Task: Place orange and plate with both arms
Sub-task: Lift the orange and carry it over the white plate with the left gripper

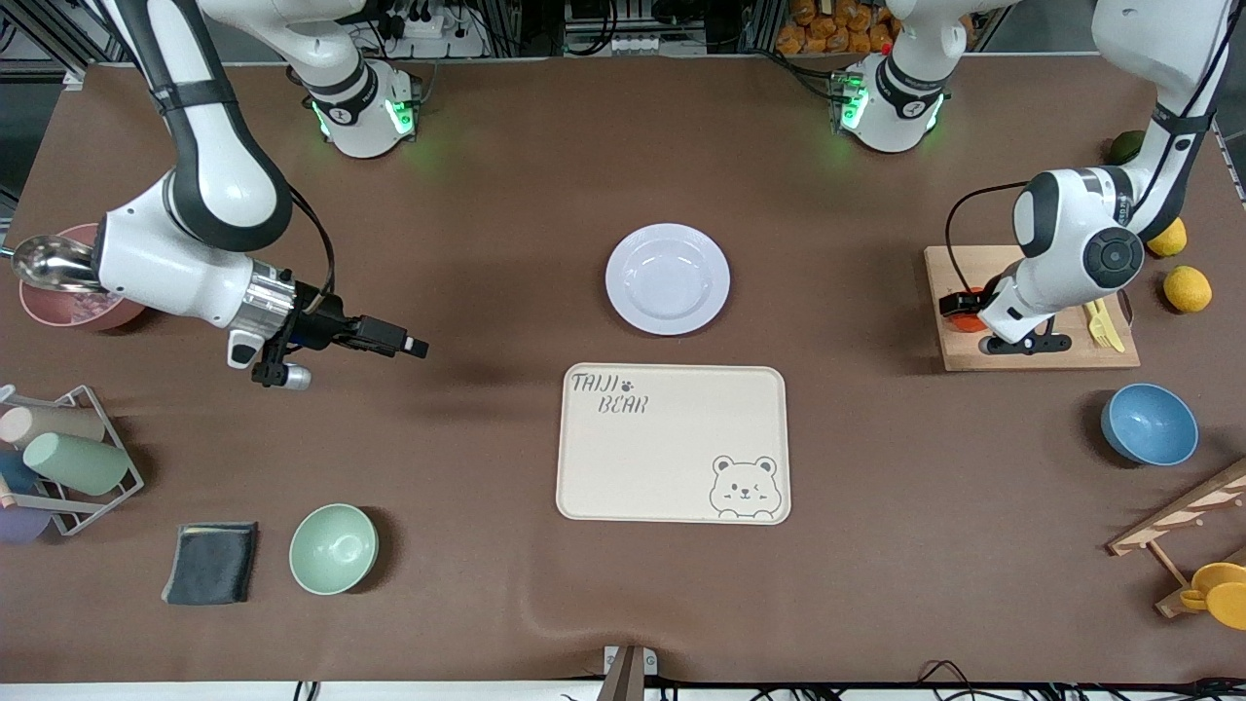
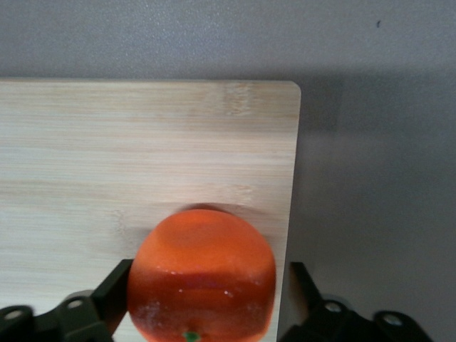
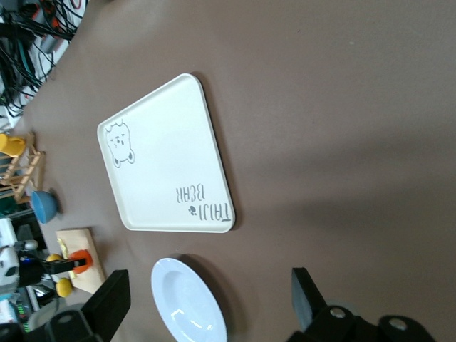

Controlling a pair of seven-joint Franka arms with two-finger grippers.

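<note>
Orange on the cutting board, at the corner toward the table's middle, left gripper down around it. Fingers bracketing both sides, one touching, other with a gap; not yet a firm pinch. Best to centre before squeezing, close gently, lift straight up off the board edge. Plate just beyond the bear tray, untouched. Right gripper spread wide, waiting over bare table.

White arms — black joints, cables
</note>
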